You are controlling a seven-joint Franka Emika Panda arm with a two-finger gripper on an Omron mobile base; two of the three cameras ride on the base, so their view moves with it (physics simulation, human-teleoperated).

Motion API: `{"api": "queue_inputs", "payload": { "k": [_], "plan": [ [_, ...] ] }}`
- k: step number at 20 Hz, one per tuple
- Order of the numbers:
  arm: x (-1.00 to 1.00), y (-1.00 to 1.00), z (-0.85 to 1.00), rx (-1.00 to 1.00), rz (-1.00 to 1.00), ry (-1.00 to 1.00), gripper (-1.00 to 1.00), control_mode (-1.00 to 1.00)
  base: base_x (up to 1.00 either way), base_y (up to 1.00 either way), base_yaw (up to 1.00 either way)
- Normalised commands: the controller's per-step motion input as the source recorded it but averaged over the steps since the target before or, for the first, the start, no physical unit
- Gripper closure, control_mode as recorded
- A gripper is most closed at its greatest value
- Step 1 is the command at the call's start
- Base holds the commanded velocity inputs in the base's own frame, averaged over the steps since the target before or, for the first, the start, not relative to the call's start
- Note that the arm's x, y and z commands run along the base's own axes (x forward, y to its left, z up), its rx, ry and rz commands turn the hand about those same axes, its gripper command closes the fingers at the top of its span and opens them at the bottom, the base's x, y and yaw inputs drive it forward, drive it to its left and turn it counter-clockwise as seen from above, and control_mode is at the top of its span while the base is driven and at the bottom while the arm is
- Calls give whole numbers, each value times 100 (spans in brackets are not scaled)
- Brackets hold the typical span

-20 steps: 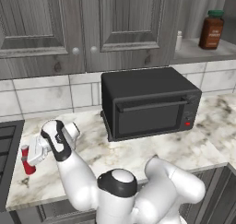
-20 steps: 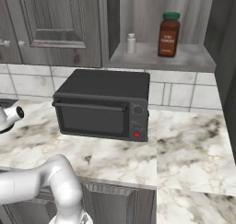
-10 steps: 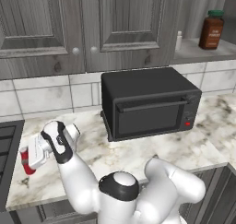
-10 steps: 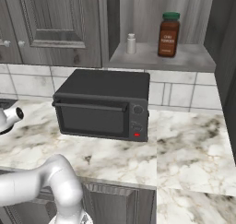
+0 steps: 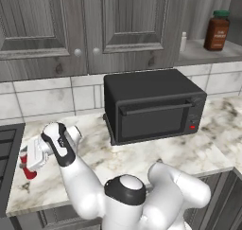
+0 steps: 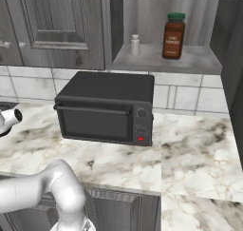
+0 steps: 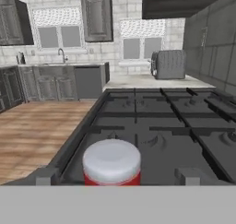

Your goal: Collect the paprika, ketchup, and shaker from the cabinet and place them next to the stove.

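Red plastic ketchup bottle (image 7: 111, 164) stands upright at the marble surface's (image 5: 142, 158) left end beside the black stove (image 7: 152, 131), between the white claw's (image 5: 29, 159) spread-apart fingers, released.

Red ketchup (image 5: 29, 172) stands at the tabletop's left end beside the black stove (image 5: 7, 163). Paprika (image 6: 173, 35) and whitish shaker (image 6: 135, 45) stand upright on the cabinet (image 6: 166, 59) shelf.
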Motion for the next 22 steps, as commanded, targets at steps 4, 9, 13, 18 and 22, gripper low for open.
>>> {"api": "queue_inputs", "payload": {
  "k": [4, 9, 13, 18, 22],
  "plan": [
    [5, -10, 28, 0, -1, 9, -100, -100, 0, 0, 0],
    [-3, -18, 41, 0, -3, 3, -100, -100, 0, 0, 0],
    [-6, -28, 60, 0, -6, 0, -100, -100, 0, 0, 0],
    [-24, -49, 68, 0, -10, -3, -100, -100, 0, 0, 0],
    [-32, -55, 70, 0, -13, -3, -100, -100, 0, 0, 0]
  ]
}}
